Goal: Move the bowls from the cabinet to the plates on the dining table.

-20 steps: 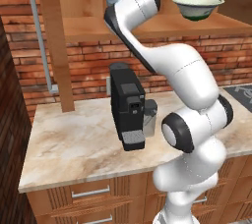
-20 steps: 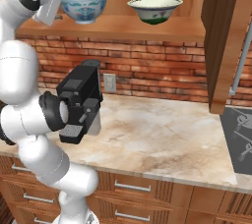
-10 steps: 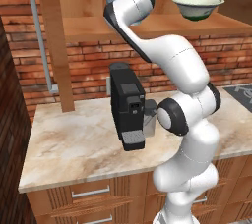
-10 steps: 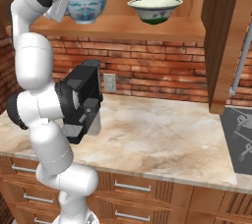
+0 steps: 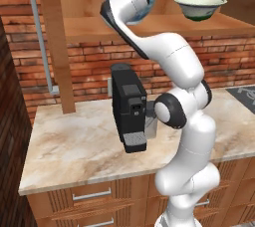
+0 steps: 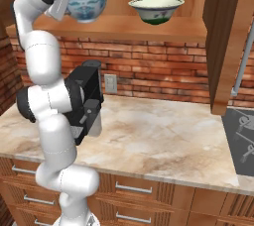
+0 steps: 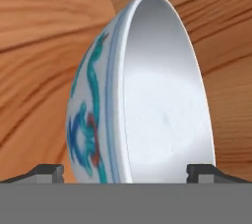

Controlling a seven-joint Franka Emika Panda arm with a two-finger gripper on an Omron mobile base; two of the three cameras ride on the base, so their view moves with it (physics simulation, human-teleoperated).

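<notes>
The arm stood stretched up tall, its claw (image 7: 125,169) raised to the open shelf of the cabinet (image 6: 149,24) and spread wide. In the hand view the two dark fingertips (image 7: 47,171) stood well apart, one on either side of the patterned bowl (image 7: 142,95), with the rim between them; whether either tip touched the bowl I could not tell, and nothing was gripped.

That white bowl, blue-painted on its outside (image 6: 88,5), sat on the shelf at the left as seen from the right base view, with the hand right against its left side. From the left base view it (image 5: 144,9) peeped out from behind the arm's upper link.

The cream-green bowl (image 6: 156,10) stood upright on the same shelf, apart from the first one, to its right, and untouched (image 5: 199,7).

Below the shelf ran a red brick wall (image 6: 158,66), and under that a marble-patterned table (image 6: 158,141) carrying a black coffee machine (image 5: 129,106). A cabinet door hung open at the side, its long grey bar handle (image 5: 42,32) showing.
</notes>
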